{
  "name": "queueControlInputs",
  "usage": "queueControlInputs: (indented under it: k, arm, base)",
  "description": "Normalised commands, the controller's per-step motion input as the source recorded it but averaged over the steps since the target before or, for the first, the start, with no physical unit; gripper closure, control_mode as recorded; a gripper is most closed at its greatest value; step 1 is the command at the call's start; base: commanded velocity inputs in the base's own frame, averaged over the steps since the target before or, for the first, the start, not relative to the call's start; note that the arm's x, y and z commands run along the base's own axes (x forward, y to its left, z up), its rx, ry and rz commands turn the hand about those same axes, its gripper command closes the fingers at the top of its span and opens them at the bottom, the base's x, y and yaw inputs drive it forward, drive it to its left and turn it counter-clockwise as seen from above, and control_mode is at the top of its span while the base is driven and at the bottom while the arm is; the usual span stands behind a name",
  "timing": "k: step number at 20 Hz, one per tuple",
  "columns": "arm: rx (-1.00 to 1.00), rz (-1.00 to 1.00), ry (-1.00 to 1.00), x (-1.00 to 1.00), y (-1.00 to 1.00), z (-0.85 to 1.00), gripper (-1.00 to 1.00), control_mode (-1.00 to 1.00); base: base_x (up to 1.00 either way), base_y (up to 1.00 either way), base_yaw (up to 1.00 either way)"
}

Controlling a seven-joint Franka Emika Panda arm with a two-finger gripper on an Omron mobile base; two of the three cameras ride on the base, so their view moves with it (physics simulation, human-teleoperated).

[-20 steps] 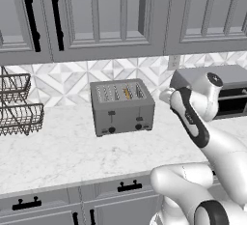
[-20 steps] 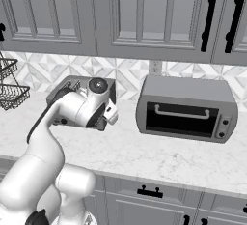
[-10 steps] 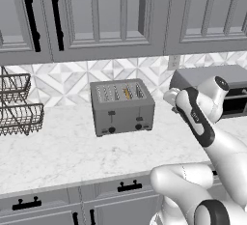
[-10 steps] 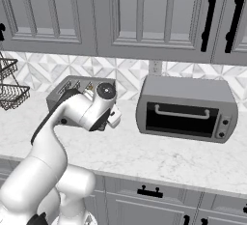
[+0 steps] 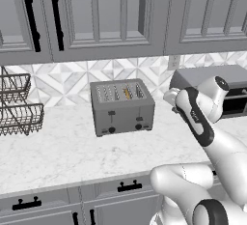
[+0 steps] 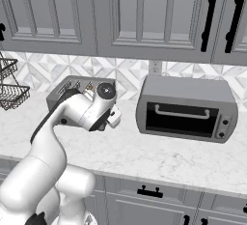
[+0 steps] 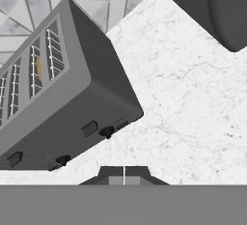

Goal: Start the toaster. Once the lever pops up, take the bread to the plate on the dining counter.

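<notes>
The grey toaster [image 5: 123, 107] stands on the marble counter against the tiled wall. It also shows in the right base view [image 6: 72, 91] behind my arm, and tilted in the hand view [image 7: 62, 98]. A golden-brown slice of bread [image 5: 127, 92] sits edge-on in one top slot [image 7: 39, 69]. Two dark levers [image 7: 89, 128] and small knobs [image 7: 107, 132] mark the toaster's front. My gripper [image 7: 124, 175] is shut on nothing. It hovers to the right of the toaster [image 5: 170, 96], level with its top and apart from it. The plate and the dining counter are out of view.
A grey toaster oven [image 6: 185, 108] stands right of my hand, close to the forearm [image 5: 212, 79]. Wire baskets [image 5: 17, 105] hang at the far left. Bare marble counter [image 5: 58, 151] lies in front of the toaster, and grey cabinets [image 5: 96, 11] hang above it.
My wrist has shifted slightly right and downward beside the toaster. The toaster, its levers and the bread have not moved, and the gripper has stayed shut.
</notes>
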Motion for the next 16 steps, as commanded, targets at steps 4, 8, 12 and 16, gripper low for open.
queueControlInputs:
  k: [4,8,12,16]
  arm:
    - [0.00,0.00,0.00,0.00,0.00,0.00,1.00,-1.00]
    - [0.00,0.00,0.00,0.00,0.00,0.00,1.00,-1.00]
    - [0.00,0.00,0.00,0.00,0.00,0.00,1.00,-1.00]
    - [0.00,0.00,0.00,0.00,0.00,0.00,1.00,-1.00]
  base:
    - [0.00,0.00,0.00]
    - [0.00,0.00,0.00]
    - [0.00,0.00,0.00]
    - [0.00,0.00,0.00]
